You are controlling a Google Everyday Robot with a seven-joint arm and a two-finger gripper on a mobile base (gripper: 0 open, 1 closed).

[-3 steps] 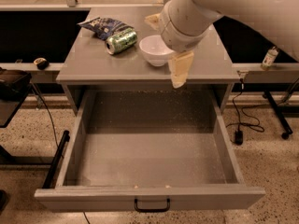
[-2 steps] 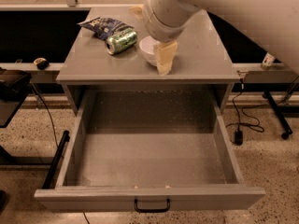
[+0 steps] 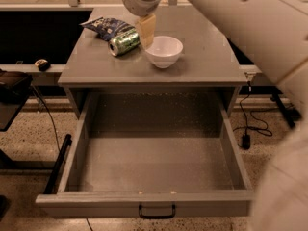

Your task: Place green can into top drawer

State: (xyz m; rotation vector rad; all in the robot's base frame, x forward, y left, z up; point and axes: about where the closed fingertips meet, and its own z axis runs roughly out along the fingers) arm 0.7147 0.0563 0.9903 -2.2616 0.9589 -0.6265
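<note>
The green can (image 3: 124, 42) lies on its side on the cabinet top, next to a blue snack bag (image 3: 108, 27). My gripper (image 3: 146, 31) hangs from the big white arm just right of the can, between it and the white bowl (image 3: 164, 51), well above the top. It holds nothing that I can see. The top drawer (image 3: 154, 162) is pulled wide open below, with a bare speckled floor and a small black handle (image 3: 157, 211) on its front panel.
The grey cabinet top (image 3: 207, 57) carries the bag, can and bowl at its back left and middle. My arm's white body fills the right side of the view. A black stand (image 3: 12, 97) is at the left, cables (image 3: 248, 124) at the right.
My gripper has moved left and toward the back, from the front right of the bowl to the gap between the bowl and the can. The can, bowl and drawer have not moved.
</note>
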